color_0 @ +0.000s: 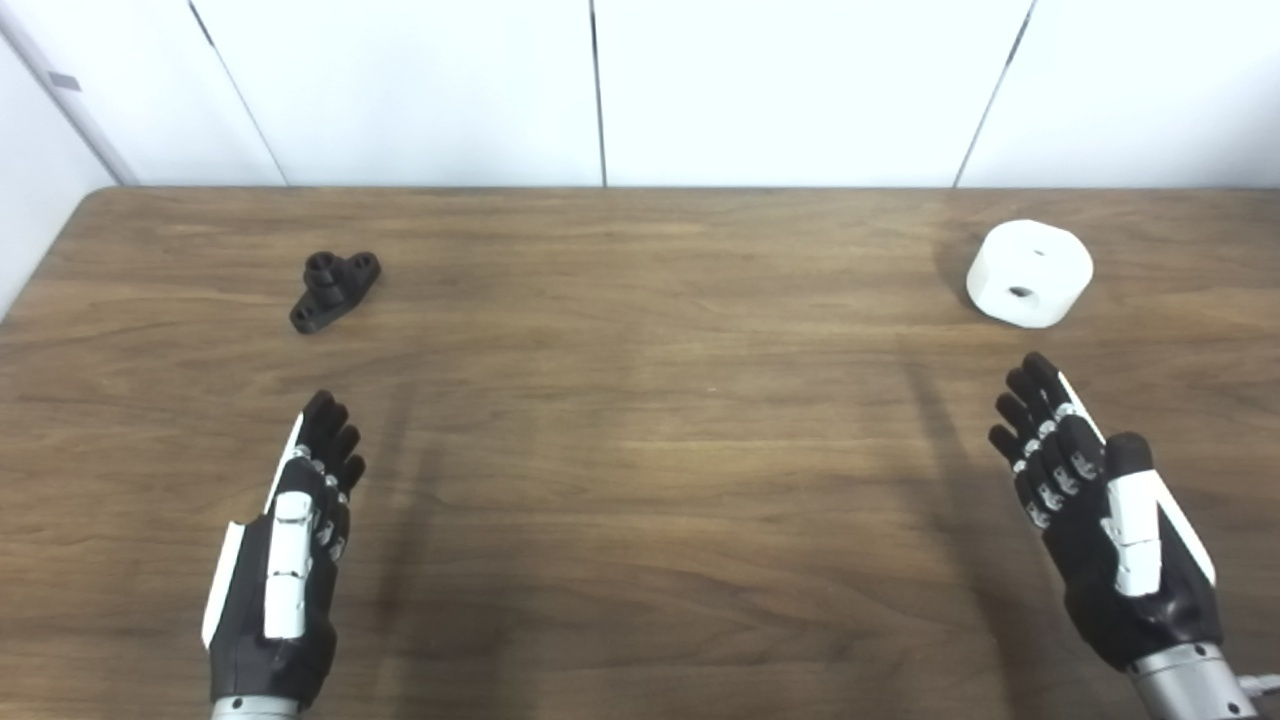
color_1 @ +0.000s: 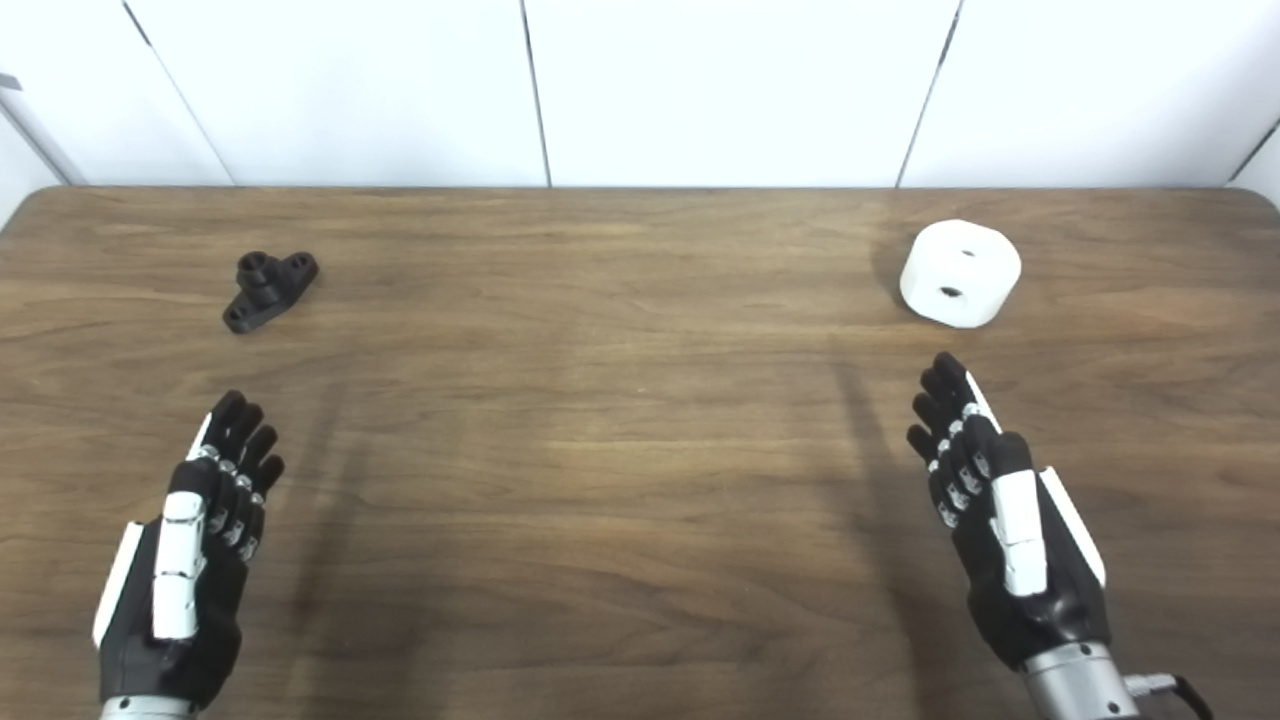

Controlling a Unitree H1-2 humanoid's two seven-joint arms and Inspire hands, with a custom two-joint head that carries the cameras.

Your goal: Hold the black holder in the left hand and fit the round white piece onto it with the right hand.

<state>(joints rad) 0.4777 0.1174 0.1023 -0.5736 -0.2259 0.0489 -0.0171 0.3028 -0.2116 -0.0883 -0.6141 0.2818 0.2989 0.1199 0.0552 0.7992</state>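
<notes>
**Both hands empty, parts sitting far apart on the table**

Biggest thing first: dark wood-grain table fills pretty much the whole view, w/ rounded far corners — the left one shows in the left eye view, the right one only in the right eye view. Behind it is a plain white paneled wall w/ thin dark seams running btwn the panels. Soft shadows from the arms streak the tabletop near each hand.

Left hand sits low on the left side, fingers straight and a bit apart, holding nothing. Right hand is on the right side, same deal — fingers extended and spread, empty. Both arms are cut off at the bottom edge, so only the wrists show. Can't tell if the hands touch the table or hover just above it.

Round white piece is at the far right, near the back edge, beyond the right hand's fingertips and apart from them. Has a small hole on top and a dark one on the side facing the camera.

Black holder is far left, beyond the left hand, well apart from the white piece. Small and dark, so detail is hard to make out — looks like a flat base w/ a short round post standing up.
</notes>
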